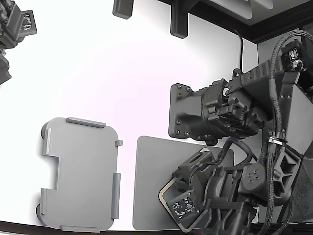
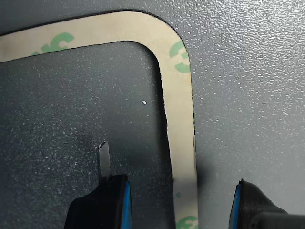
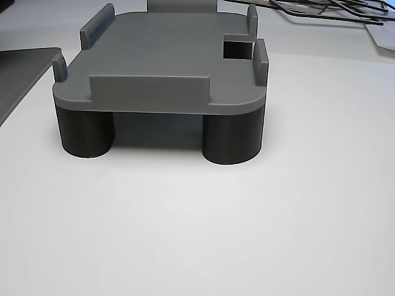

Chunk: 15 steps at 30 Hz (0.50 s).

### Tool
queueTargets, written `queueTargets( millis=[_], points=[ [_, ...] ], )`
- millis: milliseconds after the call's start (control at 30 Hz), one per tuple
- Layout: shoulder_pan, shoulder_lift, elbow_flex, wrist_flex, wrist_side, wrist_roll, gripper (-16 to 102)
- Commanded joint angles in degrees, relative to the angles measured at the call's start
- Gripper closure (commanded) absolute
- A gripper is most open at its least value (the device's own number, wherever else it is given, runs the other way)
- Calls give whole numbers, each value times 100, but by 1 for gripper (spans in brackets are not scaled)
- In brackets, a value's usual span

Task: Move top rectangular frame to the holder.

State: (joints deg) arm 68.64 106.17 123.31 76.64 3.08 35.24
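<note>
The top rectangular frame (image 2: 183,119) is a thin beige outline with green marks, lying flat on the dark grey mat (image 2: 248,71). One rounded corner and one long side show in the wrist view. My gripper (image 2: 177,187) is open just above the mat, with one finger (image 2: 112,202) inside the frame's outline and the other finger (image 2: 252,207) outside it, so the side strip lies between them. In the exterior view my arm (image 1: 220,186) covers most of the frame, and only a pale corner edge (image 1: 163,192) shows. The holder (image 1: 80,174) is a light grey tray at the exterior view's left, empty.
The other view shows the holder (image 3: 160,61) standing on dark round legs, with raised tabs and a notch. A second arm (image 1: 14,29) sits at the exterior view's top left. Dark thin outlines (image 3: 321,9) lie behind the holder. A small pale tab (image 2: 104,160) stands by the inner finger.
</note>
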Motion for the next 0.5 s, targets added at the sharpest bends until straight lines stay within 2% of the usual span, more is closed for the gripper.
queueTargets(
  millis=[0,333,467],
  points=[
    [-123,79,-88,-9,35,-26,1],
    [-193,105,123,-229,97,-123,2],
    [-202,105,185,-325,97,-149,7]
  ],
)
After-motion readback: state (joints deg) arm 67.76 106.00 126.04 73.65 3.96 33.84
